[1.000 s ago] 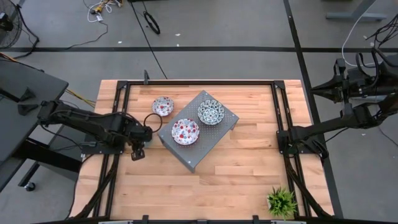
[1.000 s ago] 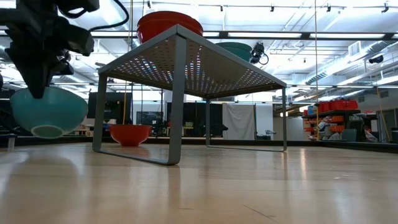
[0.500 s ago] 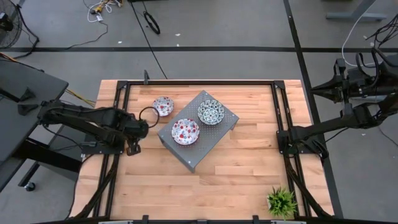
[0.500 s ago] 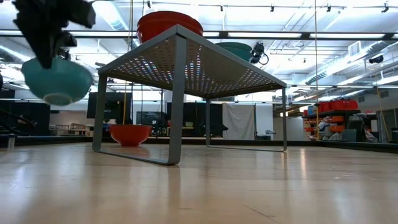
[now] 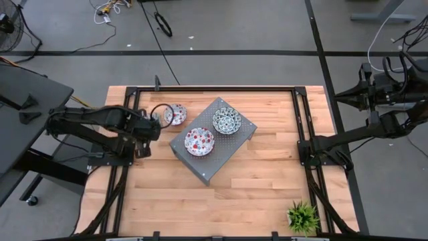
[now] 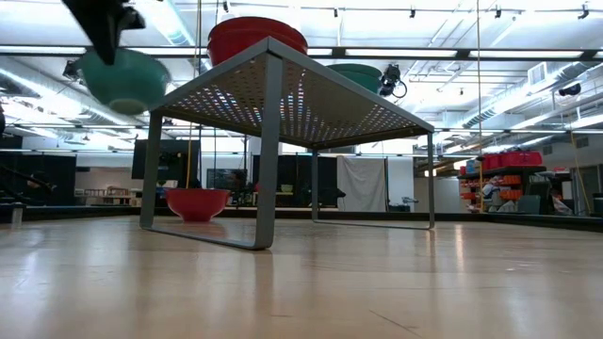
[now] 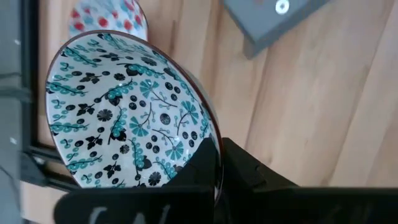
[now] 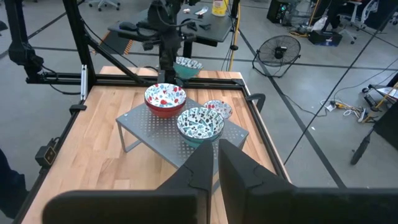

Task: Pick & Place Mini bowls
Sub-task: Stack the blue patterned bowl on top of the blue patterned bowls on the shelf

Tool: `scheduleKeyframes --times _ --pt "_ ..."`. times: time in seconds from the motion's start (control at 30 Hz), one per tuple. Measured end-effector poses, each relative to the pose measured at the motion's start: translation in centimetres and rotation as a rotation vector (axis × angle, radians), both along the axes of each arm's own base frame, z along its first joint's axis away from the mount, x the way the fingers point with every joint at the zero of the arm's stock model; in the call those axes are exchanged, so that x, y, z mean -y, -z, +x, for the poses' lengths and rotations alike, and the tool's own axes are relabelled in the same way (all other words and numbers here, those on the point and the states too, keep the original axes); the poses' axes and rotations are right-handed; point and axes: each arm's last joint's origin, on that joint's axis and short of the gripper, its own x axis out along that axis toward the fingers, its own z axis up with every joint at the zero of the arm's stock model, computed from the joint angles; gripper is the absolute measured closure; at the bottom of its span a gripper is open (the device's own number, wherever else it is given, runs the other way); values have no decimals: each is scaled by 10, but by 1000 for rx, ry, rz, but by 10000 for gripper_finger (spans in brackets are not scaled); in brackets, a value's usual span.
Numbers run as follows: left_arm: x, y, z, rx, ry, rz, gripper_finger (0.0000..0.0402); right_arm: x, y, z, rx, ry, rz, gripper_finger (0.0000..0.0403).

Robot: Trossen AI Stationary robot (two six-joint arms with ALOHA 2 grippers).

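**A:** Moved since a second ago: left gripper point(image 5: 155, 125) has gone up and toward the far side of the table, taking a teal bowl point(image 7: 127, 115) with it. Low view had that bowl hanging near table level earlier; now it sits at about the height of the rack top, left of the grey perforated rack point(image 6: 283, 94).

**B:** Grip state?

**A:** Left fingers point(image 7: 205, 168) are pinched on the bowl's rim, bowl tilted, patterned inside facing the wrist camera. Clear of the table, nothing under it touching.

**B:** Where relative to the other bowls?

**A:** High view puts it just beside the red-patterned bowl on the table point(image 5: 176, 113), which sits on the wood near the rack's far-left corner. Overlap or gap, can't tell from above.

**B:** On the rack?

**A:** Two bowls. Red-patterned bowl on the rack point(image 5: 199, 140) toward the near-left side, teal-patterned bowl on the rack point(image 5: 226, 121) toward the far-right side. Close together, both upright.

**B:** Right arm?

**A:** Parked at the right edge of the table, right gripper point(image 8: 216, 163) well apart from the rack. Its fingers are drawn nearly together with a thin gap, nothing between them.

**B:** Anything else on the table?

**A:** Small potted plant point(image 5: 302, 217) at the near-right corner, well away from everything.
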Motion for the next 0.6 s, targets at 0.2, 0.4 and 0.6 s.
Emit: scheduleKeyframes --times 0.2,0.4,0.6 --pt "-6 -19 16 1 54 59 391 0 0 0 0 0 0 376" --pt "-8 -38 32 26 118 110 391 0 0 0 0 0 0 376" --pt "-8 -58 48 45 193 164 391 0 0 0 0 0 0 376"
